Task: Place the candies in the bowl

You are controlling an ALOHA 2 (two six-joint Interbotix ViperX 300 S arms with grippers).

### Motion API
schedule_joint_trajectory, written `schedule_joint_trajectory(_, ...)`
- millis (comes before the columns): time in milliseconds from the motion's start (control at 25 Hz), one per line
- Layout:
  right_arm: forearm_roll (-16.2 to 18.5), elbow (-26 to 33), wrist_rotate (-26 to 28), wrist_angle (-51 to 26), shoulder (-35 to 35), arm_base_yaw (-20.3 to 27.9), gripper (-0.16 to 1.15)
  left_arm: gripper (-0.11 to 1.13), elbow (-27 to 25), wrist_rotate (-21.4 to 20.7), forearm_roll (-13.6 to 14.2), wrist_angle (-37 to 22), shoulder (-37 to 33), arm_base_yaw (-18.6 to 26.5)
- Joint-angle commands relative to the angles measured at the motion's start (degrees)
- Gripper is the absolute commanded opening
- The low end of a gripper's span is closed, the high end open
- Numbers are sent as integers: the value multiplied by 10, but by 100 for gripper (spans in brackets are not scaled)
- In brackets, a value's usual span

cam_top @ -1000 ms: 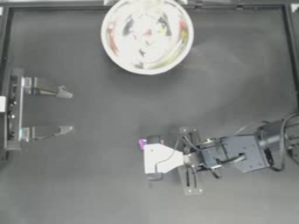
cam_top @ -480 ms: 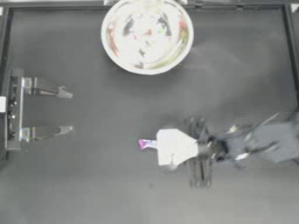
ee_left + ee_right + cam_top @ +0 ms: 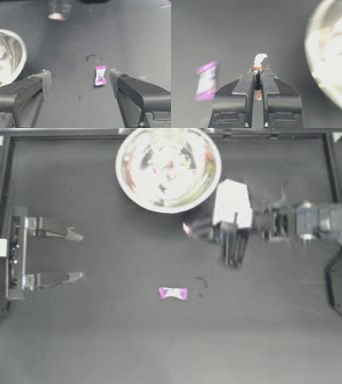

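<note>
Since the earlier frames the right gripper [image 3: 194, 229] had moved from mid-worktop to just beside the bowl [image 3: 133, 193], jaws clamped on one red-orange candy [image 3: 258, 63]. One magenta candy [image 3: 173, 293] lay behind. Left gripper [image 3: 79, 256] parked, jaws wide.

The bowl [image 3: 168, 169] is glossy and mirror-like inside, throwing back smeared light and colour. The counter [image 3: 100, 338] under it is dark and matt, faintly scuffed. The loose candy [image 3: 173, 293] wears a shiny, crinkly magenta wrapper with twisted ends. The left hand [image 3: 78, 80] has dull, dark, plastic-looking fingers [image 3: 140, 93] with paler worn edges.
</note>
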State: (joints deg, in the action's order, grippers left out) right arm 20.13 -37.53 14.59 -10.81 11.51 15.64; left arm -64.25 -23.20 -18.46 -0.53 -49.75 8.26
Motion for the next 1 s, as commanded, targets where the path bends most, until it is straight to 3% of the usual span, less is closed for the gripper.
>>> schedule_joint_trajectory(40,31,32,-1,35,-11,50,40,100,6,1,-1,5,1,0)
schedule_joint_trajectory(440,81,125,-1,81,-128,159,40,100,2,1,-12,5,1,6)
schedule_joint_trajectory(800,88,188,-1,81,-221,180,42,100,1,0,-17,5,1,10)
schedule_joint_trajectory(880,91,196,-1,79,-230,180,51,100,1,0,-17,5,1,11)
schedule_joint_trajectory(1000,105,201,-1,84,-236,180,79,100,2,1,-17,5,1,11)
